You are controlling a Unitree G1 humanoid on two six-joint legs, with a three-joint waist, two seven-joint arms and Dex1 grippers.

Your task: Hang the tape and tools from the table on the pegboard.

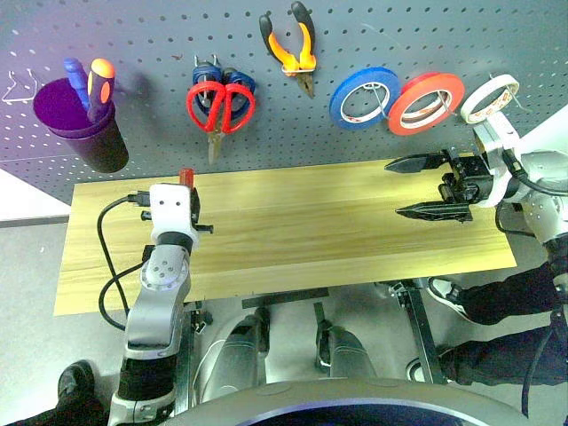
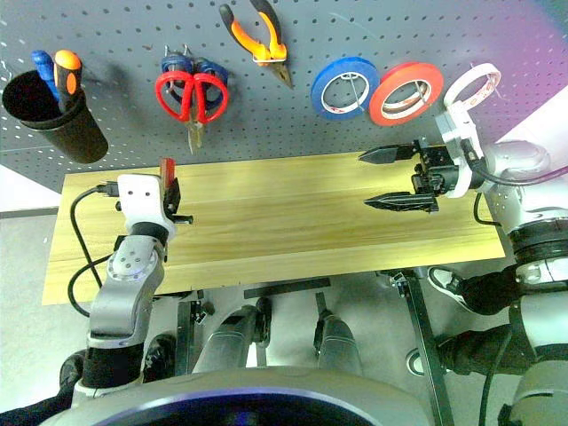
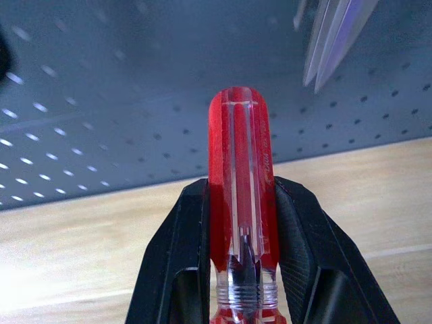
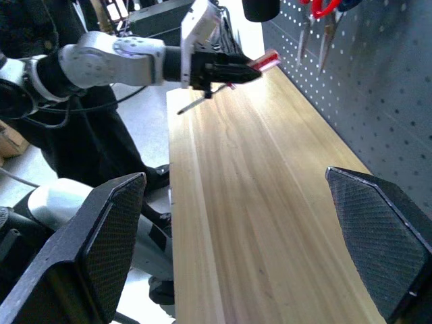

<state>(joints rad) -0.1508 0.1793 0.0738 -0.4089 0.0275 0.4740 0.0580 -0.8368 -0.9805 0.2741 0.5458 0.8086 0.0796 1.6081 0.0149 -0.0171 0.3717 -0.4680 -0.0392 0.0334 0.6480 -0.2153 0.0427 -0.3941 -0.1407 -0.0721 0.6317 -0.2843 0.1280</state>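
Fingers [image 3: 182, 270] of the left claw [image 3: 241, 270] pinch the screwdriver [image 3: 241, 175] by its clear red handle, whose rounded end sticks out past the fingertips toward the pegboard [image 1: 160, 35]. From the head, that claw is raised over the left part of the desk [image 1: 293, 222], with the red handle tip showing just above the white wrist. The right claw [image 1: 432, 187] hangs over the desk's right end, pointing left, its two black fingers spread wide with nothing between them.

On the pegboard hang, left to right, red scissors [image 1: 219, 108] overlapping blue scissors [image 1: 206, 73], then the pliers [image 1: 294, 46] higher up, then a blue roll [image 1: 364, 98], a red-orange roll [image 1: 426, 102] and the white tape [image 1: 489, 98], which sits just above the right wrist. A dark cup [image 1: 82, 126] at the board's left holds two more screwdrivers [image 1: 89, 84], one blue-handled and one orange. The desk top is bare wood.
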